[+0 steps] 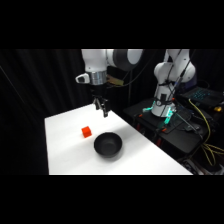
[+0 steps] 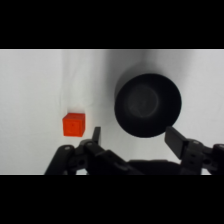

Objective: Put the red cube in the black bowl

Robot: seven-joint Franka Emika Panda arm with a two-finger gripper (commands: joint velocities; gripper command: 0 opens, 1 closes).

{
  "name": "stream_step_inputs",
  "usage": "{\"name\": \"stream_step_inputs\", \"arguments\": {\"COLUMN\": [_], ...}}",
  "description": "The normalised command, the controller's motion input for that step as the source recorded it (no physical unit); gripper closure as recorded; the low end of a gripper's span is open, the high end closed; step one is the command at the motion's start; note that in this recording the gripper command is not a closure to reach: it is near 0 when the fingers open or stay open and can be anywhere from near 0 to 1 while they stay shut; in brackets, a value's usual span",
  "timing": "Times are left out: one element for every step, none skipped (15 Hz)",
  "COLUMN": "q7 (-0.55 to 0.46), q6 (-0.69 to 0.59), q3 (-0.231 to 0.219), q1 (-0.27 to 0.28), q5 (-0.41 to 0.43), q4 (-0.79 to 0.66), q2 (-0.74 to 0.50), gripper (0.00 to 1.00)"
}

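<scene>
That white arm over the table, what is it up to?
It is a robot arm whose gripper hangs open above the white table, holding nothing. A small red cube sits on the table beside a black bowl, not touching it, and the bowl is empty. So the cube has not been picked up yet.

No text, label or number can be read anywhere.
</scene>
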Motion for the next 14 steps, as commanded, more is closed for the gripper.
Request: {"name": "stream_step_inputs", "arguments": {"q7": [-0.06, -0.08, -0.11, -0.11, -0.15, -0.23, -0.24, -0.29, -0.34, -0.39, -0.47, -0.52, -0.52, -0.47], "q6": [0.02, 0.0, 0.01, 0.02, 0.04, 0.06, 0.08, 0.11, 0.16, 0.17, 0.22, 0.3, 0.34, 0.32], "q3": [0.015, 0.008, -0.01, -0.03, -0.065, -0.085, -0.118, -0.134, -0.143, -0.127, -0.1, -0.066, -0.029, 0.004], "q1": [-0.022, -0.035, -0.057, -0.073, -0.103, -0.124, -0.153, -0.172, -0.187, -0.184, -0.177, -0.16, -0.144, -0.121], "q5": [-0.005, 0.037, 0.051, 0.02, -0.037, -0.056, -0.08, -0.078, -0.078, -0.024, 0.066, 0.144, 0.241, 0.249], "q4": [0.02, 0.05, 0.06, 0.07, 0.08, 0.09, 0.11, 0.13, 0.16, 0.19, 0.21, 0.2, 0.23, 0.25], "q2": [0.03, 0.05, 0.04, 0.03, 0.02, 0.01, 0.01, 0.01, 0.04, 0.08, 0.15, 0.21, 0.31, 0.37], "gripper": [0.0, 0.0, 0.0, 0.0, 0.0, 0.0, 0.0, 0.0, 0.0, 0.0, 0.0, 0.0, 0.0, 0.0]}}
